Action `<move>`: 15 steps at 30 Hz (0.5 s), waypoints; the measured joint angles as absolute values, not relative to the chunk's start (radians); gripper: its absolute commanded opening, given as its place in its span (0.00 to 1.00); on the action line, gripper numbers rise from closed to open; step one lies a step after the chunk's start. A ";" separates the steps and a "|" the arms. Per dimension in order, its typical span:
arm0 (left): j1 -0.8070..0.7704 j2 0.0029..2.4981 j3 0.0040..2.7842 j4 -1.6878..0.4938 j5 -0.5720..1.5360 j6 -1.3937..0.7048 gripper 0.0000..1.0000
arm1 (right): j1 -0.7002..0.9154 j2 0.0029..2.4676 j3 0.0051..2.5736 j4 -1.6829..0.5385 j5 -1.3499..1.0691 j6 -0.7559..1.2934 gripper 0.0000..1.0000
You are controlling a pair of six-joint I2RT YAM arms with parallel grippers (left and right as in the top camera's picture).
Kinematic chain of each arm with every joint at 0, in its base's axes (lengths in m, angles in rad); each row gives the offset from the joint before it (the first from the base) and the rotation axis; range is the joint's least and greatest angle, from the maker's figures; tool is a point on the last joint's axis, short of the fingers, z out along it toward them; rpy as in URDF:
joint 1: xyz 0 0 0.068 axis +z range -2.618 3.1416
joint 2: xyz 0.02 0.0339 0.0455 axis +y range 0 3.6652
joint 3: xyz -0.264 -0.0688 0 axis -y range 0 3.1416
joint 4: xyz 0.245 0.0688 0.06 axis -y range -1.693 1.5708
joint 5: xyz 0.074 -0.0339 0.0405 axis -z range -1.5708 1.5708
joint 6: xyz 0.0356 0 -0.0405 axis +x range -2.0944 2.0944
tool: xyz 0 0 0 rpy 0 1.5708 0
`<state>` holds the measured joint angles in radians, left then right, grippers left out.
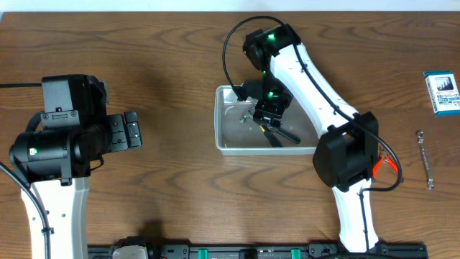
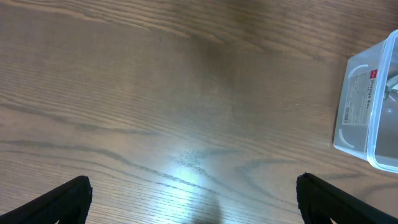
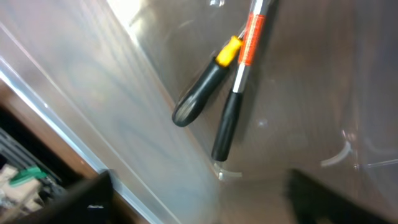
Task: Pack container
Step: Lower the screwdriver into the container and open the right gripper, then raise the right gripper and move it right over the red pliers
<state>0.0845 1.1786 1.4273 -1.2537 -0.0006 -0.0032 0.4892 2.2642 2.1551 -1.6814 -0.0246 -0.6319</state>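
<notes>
Container tools, maybe two, half hidden

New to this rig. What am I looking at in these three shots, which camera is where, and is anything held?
Two robot arms work at a wooden table, each ending in a two-finger gripper. The wide shot comes from a fixed camera overhead. The other two come from cameras on each wrist, looking past that arm's own fingers. The left gripper is open over bare table, holding nothing. The right gripper is open above the clear container. Its wrist view shows two black-handled tools lying inside, not gripped. Beyond the right arm lie a blue-and-white box and a small wrench.
</notes>
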 measured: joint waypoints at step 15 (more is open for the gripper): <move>0.084 1.179 1.427 -1.254 -0.001 -0.003 0.98 | 0.250 1.973 2.151 -1.531 0.194 -0.177 0.99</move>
<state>0.0845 1.1786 1.4273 -1.2541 -0.0006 -0.0032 0.2497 1.9728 2.1509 -1.5311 0.1940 -0.1772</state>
